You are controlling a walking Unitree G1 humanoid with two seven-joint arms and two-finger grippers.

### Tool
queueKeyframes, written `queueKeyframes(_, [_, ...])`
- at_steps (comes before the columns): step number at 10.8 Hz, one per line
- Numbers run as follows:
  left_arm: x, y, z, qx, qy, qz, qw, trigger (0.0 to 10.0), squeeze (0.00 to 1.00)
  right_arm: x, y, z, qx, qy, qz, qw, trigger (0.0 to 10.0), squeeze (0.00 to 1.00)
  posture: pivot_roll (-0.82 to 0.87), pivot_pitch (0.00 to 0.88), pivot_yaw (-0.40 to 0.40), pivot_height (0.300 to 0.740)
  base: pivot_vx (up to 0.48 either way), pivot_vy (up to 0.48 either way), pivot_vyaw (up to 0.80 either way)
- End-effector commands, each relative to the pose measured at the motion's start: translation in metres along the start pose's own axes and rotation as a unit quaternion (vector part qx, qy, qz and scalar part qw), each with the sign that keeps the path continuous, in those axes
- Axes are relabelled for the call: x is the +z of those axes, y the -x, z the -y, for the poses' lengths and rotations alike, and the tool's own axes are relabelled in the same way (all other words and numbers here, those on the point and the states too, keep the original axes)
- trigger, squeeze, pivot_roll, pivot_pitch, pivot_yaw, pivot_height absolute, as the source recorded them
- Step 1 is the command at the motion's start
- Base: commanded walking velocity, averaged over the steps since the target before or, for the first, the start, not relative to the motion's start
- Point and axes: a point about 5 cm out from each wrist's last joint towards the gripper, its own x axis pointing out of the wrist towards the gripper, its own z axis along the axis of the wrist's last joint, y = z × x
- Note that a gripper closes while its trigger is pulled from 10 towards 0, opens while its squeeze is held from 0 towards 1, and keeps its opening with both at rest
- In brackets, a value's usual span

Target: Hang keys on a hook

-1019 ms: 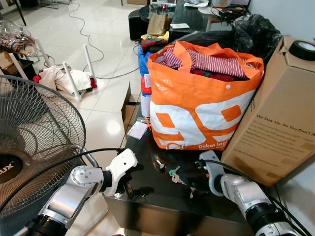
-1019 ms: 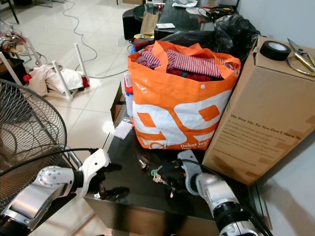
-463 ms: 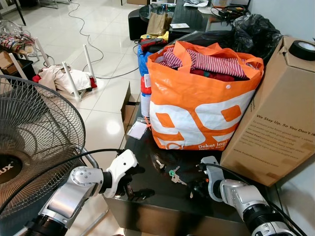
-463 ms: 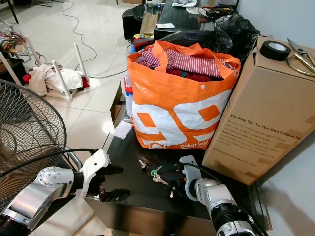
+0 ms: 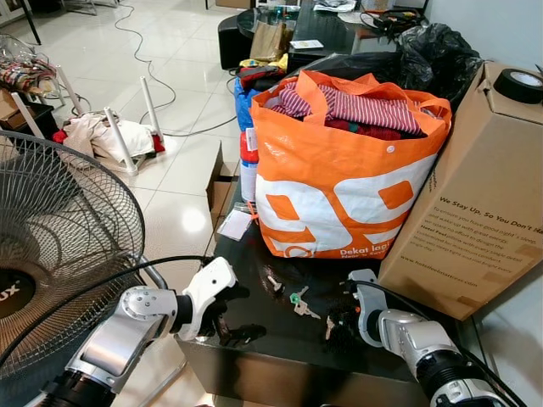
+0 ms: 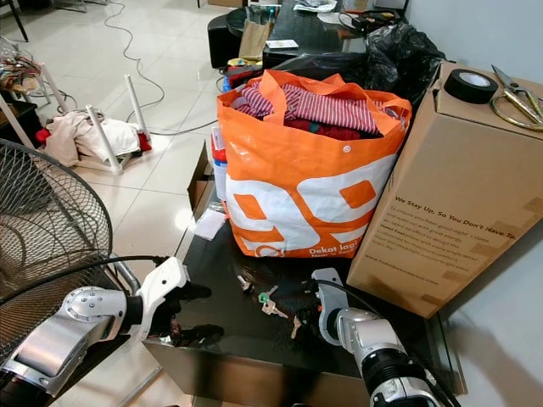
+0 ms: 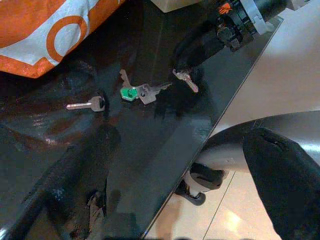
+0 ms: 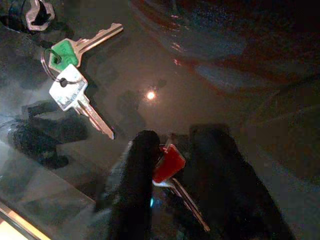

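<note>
Several keys lie on the black glass table [image 5: 271,352] in front of an orange bag. A green-capped key and a silver key share one ring [image 5: 298,302] [image 8: 66,75]. A single silver key [image 5: 273,282] lies a little to their left. My right gripper [image 5: 338,320] is low on the table, with its fingers [image 8: 134,185] shut on a red-capped key [image 8: 169,162] that still rests on the glass. My left gripper [image 5: 229,314] is open at the table's front left corner, holding nothing.
A full orange shopping bag [image 5: 339,186] stands just behind the keys. A tall cardboard box [image 5: 475,203] with a tape roll [image 5: 519,85] on top is at the right. A standing fan [image 5: 59,229] crowds the left side. Cables and clutter cover the tiled floor beyond.
My right gripper has come down and forward to the red-capped key and closed around it. The left arm has stayed where it was. The camera shifted slightly.
</note>
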Motion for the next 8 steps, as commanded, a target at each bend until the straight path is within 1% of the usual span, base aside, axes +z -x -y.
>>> queueKeyframes(1, [0.005, 0.004, -0.003, 0.007, -0.008, 0.004, 1.000, 10.0, 0.00, 0.002, 0.000, 0.001, 0.000, 0.004, 0.000, 1.000, 0.0, 0.00, -0.11, 0.000, -0.033, 0.740, 0.000, 0.000, 0.00])
queueKeyframes(5, [0.008, 0.004, -0.006, 0.011, -0.014, 0.006, 1.000, 10.0, 0.00, 0.004, 0.004, 0.006, 0.002, 0.014, 0.004, 1.000, 0.0, 0.00, -0.11, 0.000, -0.026, 0.740, 0.000, 0.000, 0.00])
queueKeyframes(7, [0.009, 0.006, -0.007, 0.020, -0.016, 0.009, 1.000, 10.0, 0.00, 0.012, 0.013, 0.008, 0.011, 0.019, 0.036, 0.999, 0.0, 0.00, -0.10, 0.000, -0.025, 0.740, 0.000, 0.000, 0.00])
queueKeyframes(8, [0.010, 0.008, -0.009, 0.030, -0.013, 0.018, 0.999, 10.0, 0.00, 0.017, 0.021, 0.006, 0.021, 0.017, 0.069, 0.997, 0.0, 0.00, -0.10, 0.000, -0.021, 0.740, 0.000, 0.000, 0.00])
